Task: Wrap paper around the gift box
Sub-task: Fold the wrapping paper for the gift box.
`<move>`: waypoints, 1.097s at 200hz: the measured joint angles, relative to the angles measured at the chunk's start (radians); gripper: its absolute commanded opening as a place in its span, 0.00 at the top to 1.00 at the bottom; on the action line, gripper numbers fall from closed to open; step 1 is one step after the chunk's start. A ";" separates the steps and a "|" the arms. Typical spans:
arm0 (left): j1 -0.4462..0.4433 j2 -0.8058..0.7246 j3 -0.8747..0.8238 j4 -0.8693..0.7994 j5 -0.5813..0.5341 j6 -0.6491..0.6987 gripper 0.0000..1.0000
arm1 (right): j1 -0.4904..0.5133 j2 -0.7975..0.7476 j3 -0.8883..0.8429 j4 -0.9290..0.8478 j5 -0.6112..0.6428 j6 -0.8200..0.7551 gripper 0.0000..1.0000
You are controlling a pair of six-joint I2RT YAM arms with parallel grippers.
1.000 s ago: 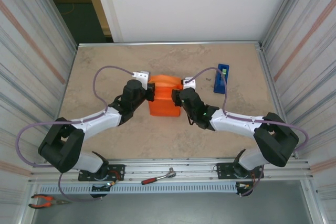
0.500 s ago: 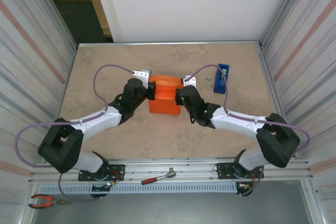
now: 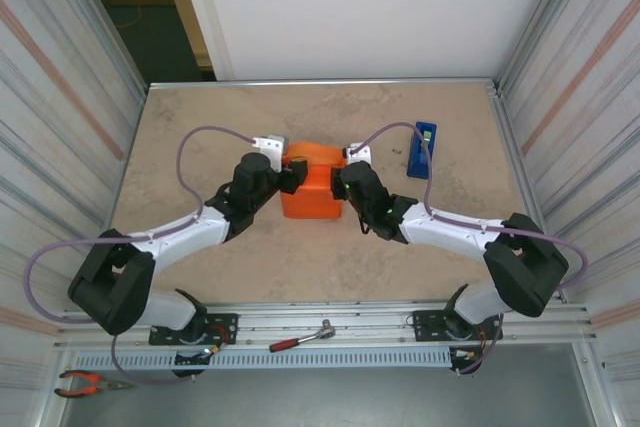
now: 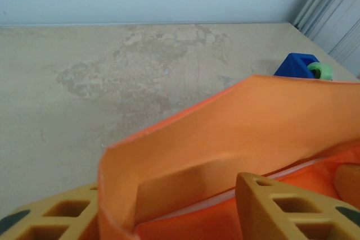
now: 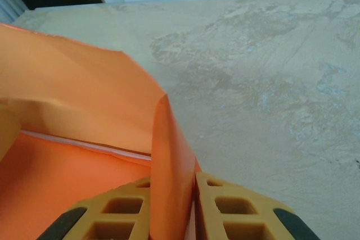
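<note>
From above, the orange paper [image 3: 312, 190] sits as a box-shaped parcel in the middle of the surface [image 3: 200, 117], with the left hand [image 3: 291, 176] at its left end and the right hand [image 3: 343, 184] at its right end. A blue tape dispenser [image 3: 421, 150] stands apart to the right.

From the left wrist, the left hand [image 4: 169, 200] has its fingers [image 4: 281, 209] spread wide, and a raised flap of paper [image 4: 225, 133] stands loosely between them, not pinched.

From the right wrist, the right hand [image 5: 174, 189] is still part open around a thin upright fold of paper [image 5: 84, 94].

The gift box is presumably underneath, fully covered. The main wrap looks done. The end flaps are not yet folded flat, and no tape can be seen on the parcel.
</note>
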 measured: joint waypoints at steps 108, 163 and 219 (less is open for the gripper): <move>-0.040 0.030 0.000 -0.003 -0.093 0.005 0.30 | -0.010 0.015 0.020 -0.005 -0.043 0.003 0.70; -0.093 0.060 0.009 -0.003 -0.282 0.019 0.37 | -0.033 -0.010 0.050 -0.111 -0.112 0.034 0.18; -0.103 0.066 0.009 -0.006 -0.331 0.019 0.40 | -0.032 -0.043 0.073 -0.138 -0.104 0.054 0.15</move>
